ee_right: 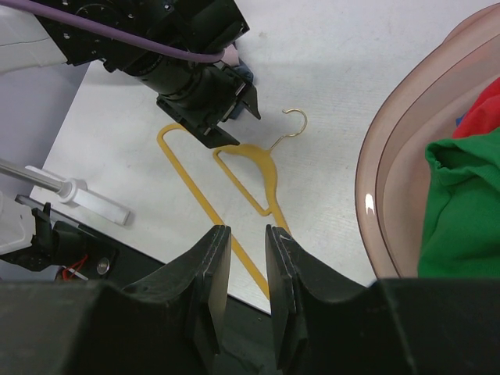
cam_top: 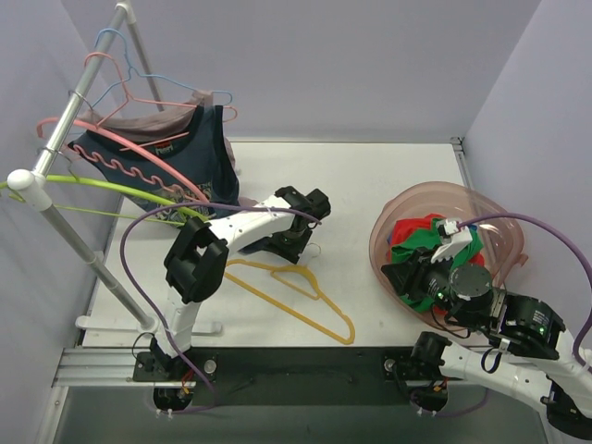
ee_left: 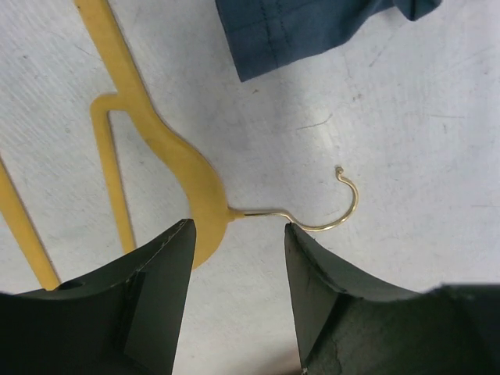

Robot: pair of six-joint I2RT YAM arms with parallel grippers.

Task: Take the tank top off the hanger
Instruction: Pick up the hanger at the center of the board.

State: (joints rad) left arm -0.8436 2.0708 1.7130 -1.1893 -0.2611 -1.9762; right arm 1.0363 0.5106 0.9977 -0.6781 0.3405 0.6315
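A dark blue tank top (cam_top: 166, 162) hangs on a pink hanger (cam_top: 129, 148) at the rack, back left; its hem (ee_left: 312, 31) shows at the top of the left wrist view. A bare yellow hanger (cam_top: 296, 291) lies flat on the table. My left gripper (cam_top: 294, 242) hovers open over this hanger's neck (ee_left: 203, 187) and wire hook (ee_left: 344, 207), nothing between its fingers (ee_left: 168, 273). My right gripper (ee_right: 248, 230) hangs at the basket's near left rim. Its jaws stand a narrow gap apart and hold nothing.
The clothes rack (cam_top: 65, 129) carries several more hangers, among them a lime green one (cam_top: 111, 185) and a light blue one (cam_top: 129, 79). A translucent pink basket (cam_top: 453, 194) at the right holds green (cam_top: 421, 242) and red (cam_top: 412, 227) garments. Walls close in on both sides.
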